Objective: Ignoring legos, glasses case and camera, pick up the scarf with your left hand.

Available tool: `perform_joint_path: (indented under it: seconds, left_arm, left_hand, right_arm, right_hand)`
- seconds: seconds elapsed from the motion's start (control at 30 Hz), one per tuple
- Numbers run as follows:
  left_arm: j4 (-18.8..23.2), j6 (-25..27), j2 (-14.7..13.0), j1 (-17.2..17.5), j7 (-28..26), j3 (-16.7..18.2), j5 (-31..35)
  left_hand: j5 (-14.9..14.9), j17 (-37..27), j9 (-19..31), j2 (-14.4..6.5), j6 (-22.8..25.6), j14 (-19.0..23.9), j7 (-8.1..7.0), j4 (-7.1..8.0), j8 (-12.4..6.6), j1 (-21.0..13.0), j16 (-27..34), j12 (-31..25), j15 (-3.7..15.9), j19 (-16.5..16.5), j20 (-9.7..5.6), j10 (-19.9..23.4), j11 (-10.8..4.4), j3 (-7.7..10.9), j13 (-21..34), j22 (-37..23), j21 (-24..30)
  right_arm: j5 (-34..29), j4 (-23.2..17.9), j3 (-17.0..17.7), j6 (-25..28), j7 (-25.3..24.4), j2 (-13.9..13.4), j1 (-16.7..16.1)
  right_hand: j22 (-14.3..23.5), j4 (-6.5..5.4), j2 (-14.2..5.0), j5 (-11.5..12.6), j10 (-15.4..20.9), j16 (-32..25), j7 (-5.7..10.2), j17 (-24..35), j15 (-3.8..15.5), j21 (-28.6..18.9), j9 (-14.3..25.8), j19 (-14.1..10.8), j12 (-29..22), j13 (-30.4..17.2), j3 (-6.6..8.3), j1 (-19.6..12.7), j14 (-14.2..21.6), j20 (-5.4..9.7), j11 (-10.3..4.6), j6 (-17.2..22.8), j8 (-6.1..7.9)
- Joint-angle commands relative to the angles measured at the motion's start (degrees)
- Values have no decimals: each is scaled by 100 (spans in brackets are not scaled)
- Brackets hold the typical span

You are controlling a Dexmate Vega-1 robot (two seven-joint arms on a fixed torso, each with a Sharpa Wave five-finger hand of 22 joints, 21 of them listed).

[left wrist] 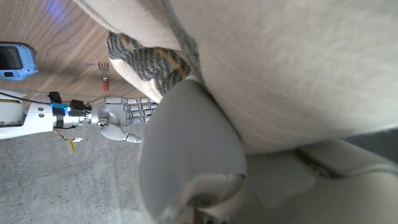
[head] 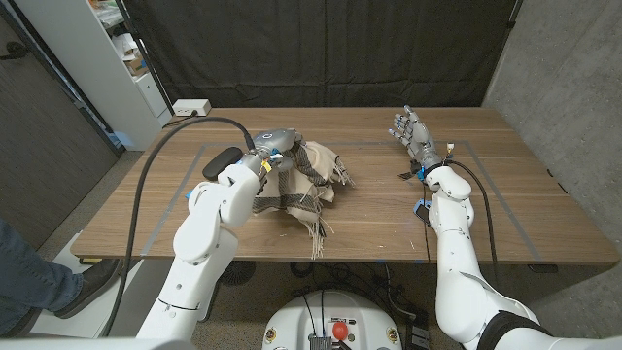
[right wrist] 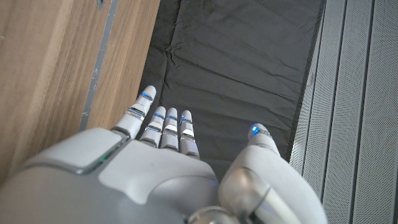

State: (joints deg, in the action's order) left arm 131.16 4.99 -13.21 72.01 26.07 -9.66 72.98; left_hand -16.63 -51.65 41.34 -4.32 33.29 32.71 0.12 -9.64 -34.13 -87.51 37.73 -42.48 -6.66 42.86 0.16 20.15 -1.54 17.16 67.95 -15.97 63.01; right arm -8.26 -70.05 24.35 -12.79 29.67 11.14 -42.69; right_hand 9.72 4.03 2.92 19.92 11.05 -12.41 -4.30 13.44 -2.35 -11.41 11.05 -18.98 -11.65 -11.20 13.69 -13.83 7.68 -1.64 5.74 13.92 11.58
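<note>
At the left, the left hand point(head: 275, 146) is seen pressed into the far-left part of the scarf point(head: 306, 180), and a fold of the beige cloth appears to be grasped in it; in the left wrist view the fabric point(left wrist: 292, 68) lies tight against the hand's palm, so the grasp is judged to be closed on the scarf, though the fingertips themselves are hidden. The scarf is bunched just left of the counter's middle, with a fringed end trailing toward the near edge of the counter point(head: 146, 209).

The step in hand is judged to be the lift. It is best done straight upward and slowly, so that the trailing fringe is drawn clear of the counter without the fold slipping out; a firmer hold may be needed if only a thin layer is pinched.

Open room is seen around the bundle on every side, and nothing stands near it. A blue object point(left wrist: 15, 60) and a small fork point(left wrist: 104, 73) are seen on the wood in the left wrist view, apart from the cloth.

At the right, the right hand point(head: 412, 133) is held released, fingers spread, near the far edge and well apart from the scarf.
</note>
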Motion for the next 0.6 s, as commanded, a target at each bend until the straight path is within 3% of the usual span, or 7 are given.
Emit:
perform_joint_path:
  seconds: [0.03, 0.6]
  left_arm:
    - [162, -113, 23, 12, 35, 87, -18]
    - [283, -173, 95, -5, -18, 218, -36]
  left_hand:
    - [-34, -50, 20, -2, 58, 1048, 15, 51, -22, 52, 42, -50, 1402, 405, -600, 69, 12, 185, 51, 9, 86]
    - [-61, -170, 71, 28, 112, 1058, 21, 47, -49, 96, 34, -80, 1369, 336, -608, 98, 6, 264, 126, 112, 251]
  right_arm:
    - [-25, -20, -14, -11, -35, 18, -45]
    - [-42, -90, -45, 6, -73, 35, -61]
  right_hand:
    - [29, 24, -43, 7, 49, -47, 3, 22, -4, 3, 9, -47, 13, -11, 11, -9, 79, 8, -25, 26, -1]
    - [29, 28, -50, 4, 49, -46, 10, 26, -2, 3, 9, -52, 14, -11, 6, -9, 81, 14, -29, 28, -1]
